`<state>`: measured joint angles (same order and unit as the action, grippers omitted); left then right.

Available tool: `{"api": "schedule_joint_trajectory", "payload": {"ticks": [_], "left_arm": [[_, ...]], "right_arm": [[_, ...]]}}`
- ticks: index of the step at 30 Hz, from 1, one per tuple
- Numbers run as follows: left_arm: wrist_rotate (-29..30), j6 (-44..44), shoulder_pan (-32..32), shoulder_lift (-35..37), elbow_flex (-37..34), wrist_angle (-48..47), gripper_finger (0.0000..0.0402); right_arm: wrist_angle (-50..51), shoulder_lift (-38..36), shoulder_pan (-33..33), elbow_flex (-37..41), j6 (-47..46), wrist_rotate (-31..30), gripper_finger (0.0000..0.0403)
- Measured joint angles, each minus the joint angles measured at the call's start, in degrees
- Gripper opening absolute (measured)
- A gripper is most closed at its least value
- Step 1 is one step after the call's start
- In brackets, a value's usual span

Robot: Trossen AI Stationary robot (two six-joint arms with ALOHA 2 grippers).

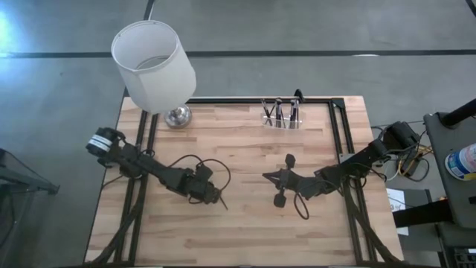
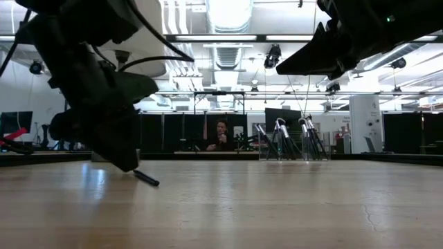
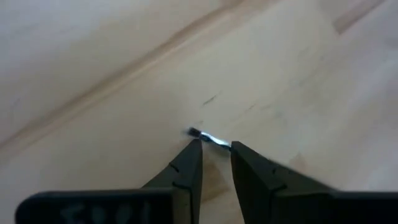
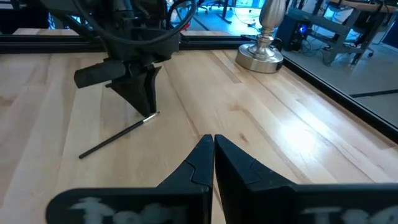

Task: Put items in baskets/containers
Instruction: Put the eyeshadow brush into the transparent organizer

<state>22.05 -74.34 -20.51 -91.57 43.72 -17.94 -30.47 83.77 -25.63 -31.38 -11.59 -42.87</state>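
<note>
One thin dark stick (image 4: 115,137) lies flat on the wood table with its light tip (image 4: 152,115) under my left gripper (image 3: 214,144). That gripper points down at the tip with a narrow gap between its fingers. In the high view the stick (image 1: 222,202) reaches from the left gripper (image 1: 213,196) toward the near edge. My right gripper (image 4: 213,140) is shut and empty, and hangs above the table's middle (image 1: 269,177). The clear holder (image 1: 281,116) stands at the far edge with several sticks upright in it, as the low view (image 2: 291,142) also shows. My left gripper comes from above, pointing down, at the stick's light-tipped end (image 3: 210,139). That end lies across the gap just beyond both fingertips (image 3: 196,147), and the rest runs behind one finger. The stick lies on the table. Whether the fingertips touch it I cannot tell.
A lamp with a big white shade (image 1: 152,63) and a metal base (image 1: 177,116) stands at the far left corner. Black rails (image 1: 338,141) frame the table's far edge and sides. Bare wood lies between the grippers and the holder. A person (image 2: 221,135) sits beyond the table.
</note>
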Motion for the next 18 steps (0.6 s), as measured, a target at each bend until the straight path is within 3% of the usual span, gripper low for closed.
{"api": "schedule_joint_trajectory", "payload": {"ticks": [12,18], "left_arm": [[1.18,7.37,3.93,-0.02,0.03,5.27,0.0078],[-1.63,10.89,3.5,0.5,2.43,3.26,0.0078]], "right_arm": [[-0.07,0.0,0.0,0.0,-0.14,0.0,0.0008],[-0.05,0.0,0.0,0.0,-0.18,0.0,0.0008]]}}
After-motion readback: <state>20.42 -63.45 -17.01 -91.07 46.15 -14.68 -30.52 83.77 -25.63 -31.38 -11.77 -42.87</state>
